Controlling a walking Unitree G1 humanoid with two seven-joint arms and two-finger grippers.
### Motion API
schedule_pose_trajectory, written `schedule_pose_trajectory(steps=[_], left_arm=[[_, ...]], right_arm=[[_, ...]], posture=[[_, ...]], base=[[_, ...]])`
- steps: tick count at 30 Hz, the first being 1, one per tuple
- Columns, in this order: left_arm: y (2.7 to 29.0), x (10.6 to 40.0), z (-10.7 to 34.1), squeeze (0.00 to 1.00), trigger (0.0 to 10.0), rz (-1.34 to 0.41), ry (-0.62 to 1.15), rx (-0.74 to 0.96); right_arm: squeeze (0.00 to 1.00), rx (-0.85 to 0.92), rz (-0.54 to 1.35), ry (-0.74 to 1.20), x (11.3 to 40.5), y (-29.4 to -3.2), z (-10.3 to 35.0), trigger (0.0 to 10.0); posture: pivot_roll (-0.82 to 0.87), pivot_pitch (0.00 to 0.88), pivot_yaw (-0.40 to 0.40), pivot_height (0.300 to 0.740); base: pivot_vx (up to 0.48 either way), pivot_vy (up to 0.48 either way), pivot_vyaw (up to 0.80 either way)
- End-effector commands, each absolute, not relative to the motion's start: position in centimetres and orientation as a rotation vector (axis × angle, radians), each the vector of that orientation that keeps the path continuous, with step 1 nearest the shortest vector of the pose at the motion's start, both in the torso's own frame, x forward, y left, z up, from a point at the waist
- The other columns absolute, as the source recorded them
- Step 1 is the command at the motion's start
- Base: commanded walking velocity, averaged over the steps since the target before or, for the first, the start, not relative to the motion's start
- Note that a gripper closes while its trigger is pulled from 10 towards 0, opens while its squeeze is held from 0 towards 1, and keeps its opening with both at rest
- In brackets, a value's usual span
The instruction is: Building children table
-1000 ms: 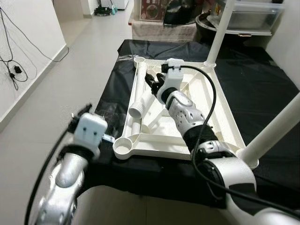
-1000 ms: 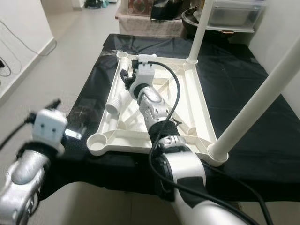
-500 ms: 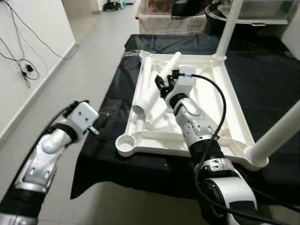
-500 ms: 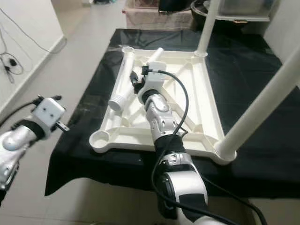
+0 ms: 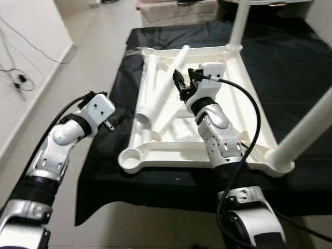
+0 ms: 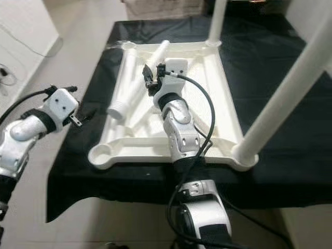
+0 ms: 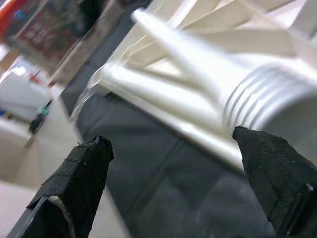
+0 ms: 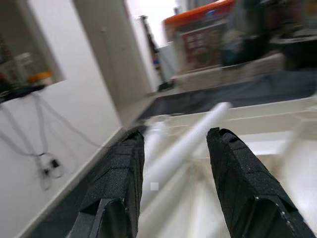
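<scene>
Closest to me, the upside-down tabletop point(image 5: 155, 150) is lying on the black cloth point(image 5: 290, 83) with its ribbed underside facing up, which is how the leg sockets are being kept reachable. The near-left corner socket point(image 5: 130, 157) is sitting empty, and the rim there is lying within the cloth's edge.

Out on the left, the left gripper point(image 5: 110, 123) is hovering beside the tabletop's left rim, off the plastic, fingers point(image 7: 74, 178) spread wide and holding nothing. In its wrist view the threaded end of the loose leg point(image 7: 270, 106) is looming off to the right, beyond the right fingertip, so I'm judging it is lining up on that end, ready to steady or take it.

Moving in, the loose leg point(image 5: 161, 85) is lying slantwise across the ribs, threaded end towards the left rim, far end angling up towards the back. The right gripper point(image 5: 185, 82) is reaching over the middle of the tabletop, just beside the leg's upper stretch; its fingers point(image 8: 116, 183) are parted with the leg running ahead between them, not yet clamped on anything as far as I can see.

On the near right, one fitted leg point(image 5: 306, 132) is standing up out of its corner. Farthest back, a second fitted leg point(image 5: 237, 23) is rising from the far-right socket. Two more are waiting, by my reckoning.
</scene>
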State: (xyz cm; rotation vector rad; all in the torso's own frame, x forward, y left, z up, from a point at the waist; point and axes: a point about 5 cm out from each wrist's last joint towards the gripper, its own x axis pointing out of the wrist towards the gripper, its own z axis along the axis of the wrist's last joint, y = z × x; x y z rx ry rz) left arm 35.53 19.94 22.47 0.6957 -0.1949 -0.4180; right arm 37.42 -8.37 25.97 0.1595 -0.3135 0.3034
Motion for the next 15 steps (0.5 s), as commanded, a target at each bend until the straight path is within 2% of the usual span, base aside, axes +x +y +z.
schedule_pose_trajectory(steps=[1, 15], left_arm=[[20.0, 36.3, 22.8, 0.00, 10.0, -0.453, -0.194, 0.721], [20.9, 37.3, 27.1, 0.00, 10.0, -0.458, -0.273, 0.736]], right_arm=[[0.00, 0.172, 0.336, -0.287, 36.7, -7.8, 25.4, 10.0], [0.00, 0.229, 0.372, -0.258, 35.9, -7.0, 25.4, 10.0]], posture=[[0.03, 0.264, 0.071, 0.740], [0.05, 0.261, 0.079, 0.740]], base=[[0.000, 0.000, 0.00], [0.000, 0.000, 0.00]])
